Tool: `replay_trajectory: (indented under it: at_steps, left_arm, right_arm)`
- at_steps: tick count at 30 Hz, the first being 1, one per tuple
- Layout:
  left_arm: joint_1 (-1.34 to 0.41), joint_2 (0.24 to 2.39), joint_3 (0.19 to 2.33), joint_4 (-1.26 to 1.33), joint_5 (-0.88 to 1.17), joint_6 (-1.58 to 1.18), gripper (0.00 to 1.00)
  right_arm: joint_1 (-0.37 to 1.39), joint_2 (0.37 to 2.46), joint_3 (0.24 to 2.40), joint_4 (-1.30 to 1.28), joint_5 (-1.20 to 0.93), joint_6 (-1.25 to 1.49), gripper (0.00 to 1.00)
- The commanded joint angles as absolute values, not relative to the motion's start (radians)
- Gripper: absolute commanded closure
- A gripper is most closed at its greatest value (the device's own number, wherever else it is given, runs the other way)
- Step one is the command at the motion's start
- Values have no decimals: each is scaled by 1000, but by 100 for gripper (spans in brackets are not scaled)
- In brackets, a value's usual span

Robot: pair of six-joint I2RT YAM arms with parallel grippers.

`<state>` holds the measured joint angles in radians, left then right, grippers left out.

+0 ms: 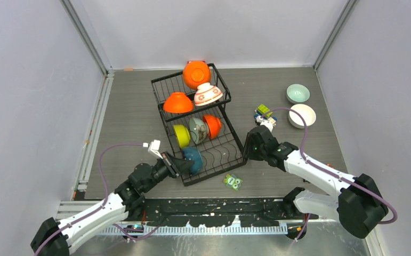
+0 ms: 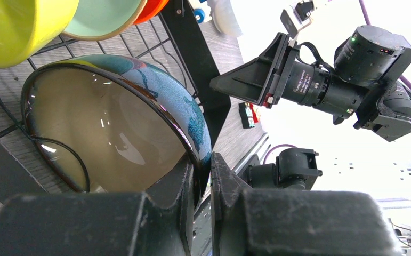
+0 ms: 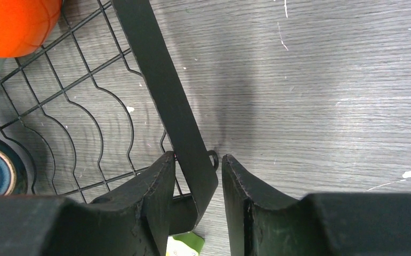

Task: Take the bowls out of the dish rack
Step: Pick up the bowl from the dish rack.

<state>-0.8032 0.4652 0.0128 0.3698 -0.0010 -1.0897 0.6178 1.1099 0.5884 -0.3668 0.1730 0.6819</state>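
Three pale walls (image 1: 208, 26); dish rack (image 1: 219, 152) on grey tabletop (image 1: 134, 122).

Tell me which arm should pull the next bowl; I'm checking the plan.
Left. The left gripper grips the teal bowl in the dish rack by its rim; the right gripper straddles the rack's frame.

So the table (image 1: 277, 90) is a dark grey wood-grain top with a few white scuffs and flecks on it. The black wire dish rack (image 1: 222, 152) stands right on it, about in the middle. Off to the far right there's a mint bowl (image 1: 298, 94) and a white bowl (image 1: 302, 115) just beside each other, both upright. A little green-and-yellow toy (image 1: 263, 111) lies between those and the rack, and another small green toy (image 1: 233, 182) lies by the rack's near corner.
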Motion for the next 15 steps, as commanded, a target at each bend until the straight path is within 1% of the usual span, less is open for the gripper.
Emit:
replay_trajectory:
  at_steps: [1, 9, 11, 15]
  left_arm:
    - [-797, 483, 25, 614, -30, -1063, 100]
    - [-797, 651, 46, 796, -5, -1058, 100]
    - [-797, 684, 57, 832, 30, -1053, 100]
    - [-796, 706, 72, 859, 51, -1053, 100]
  right_arm:
    - [612, 1094, 576, -310, 154, 670, 57]
    - [613, 1117, 577, -286, 113, 676, 57]
    - [613, 1117, 578, -287, 112, 676, 57]
    - [614, 1110, 578, -290, 113, 675, 57]
